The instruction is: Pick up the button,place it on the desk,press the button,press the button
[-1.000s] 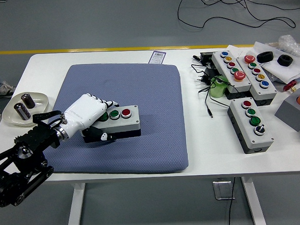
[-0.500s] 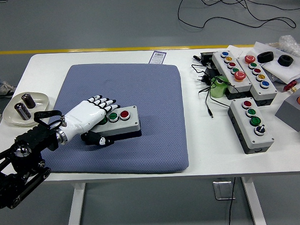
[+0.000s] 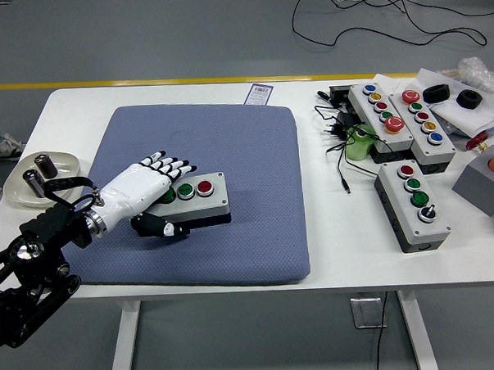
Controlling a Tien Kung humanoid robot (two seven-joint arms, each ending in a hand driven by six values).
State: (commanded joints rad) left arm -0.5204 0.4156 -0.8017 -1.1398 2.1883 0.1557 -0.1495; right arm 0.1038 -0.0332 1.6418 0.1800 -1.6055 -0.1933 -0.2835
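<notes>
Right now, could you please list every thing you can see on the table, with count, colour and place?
button box: one, grey, on the pad under the hand
pad: one, blue, table centre
other button boxes: three, grey, right side
dish: one, white, holds two dark cylinders, left edge
cables: black, by the right boxes
black rings: two, far right corner
table: one, white
left hand: one, white, fingers spread over the box's left end

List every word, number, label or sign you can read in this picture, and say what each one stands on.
No text can be read.
The small card at the far edge of the blue mat: printed, too small and blurred to read.
The button boxes: coloured buttons only, no lettering visible.
The left hand: no markings legible.
</notes>
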